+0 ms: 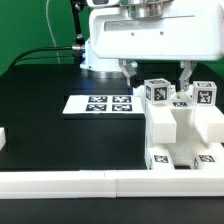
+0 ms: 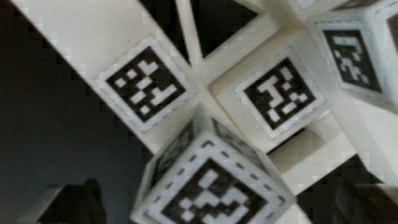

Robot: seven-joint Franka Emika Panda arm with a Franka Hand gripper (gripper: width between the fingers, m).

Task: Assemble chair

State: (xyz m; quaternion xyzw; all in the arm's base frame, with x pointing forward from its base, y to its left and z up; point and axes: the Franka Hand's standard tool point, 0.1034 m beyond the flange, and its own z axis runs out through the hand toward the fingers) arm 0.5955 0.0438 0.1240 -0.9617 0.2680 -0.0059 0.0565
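The chair (image 1: 185,128) is a cluster of chunky white parts with black-and-white tags, standing at the exterior view's right against the front rail. A tagged upright piece (image 1: 157,92) rises at its left and another tagged piece (image 1: 203,95) at its right. My gripper (image 1: 156,74) hangs just above the cluster with its jaws spread wide. The left upright piece lies below and between the fingers. In the wrist view the gripper (image 2: 222,208) straddles a tagged block end (image 2: 217,185). A dark finger (image 2: 80,200) stands off to its side, not touching it. More tagged bars (image 2: 281,92) cross behind.
The marker board (image 1: 105,103) lies flat on the black table to the left of the chair. A long white border rail (image 1: 100,181) runs along the front edge. A small white piece (image 1: 3,137) sits at the far left edge. The robot's white base (image 1: 150,35) stands behind.
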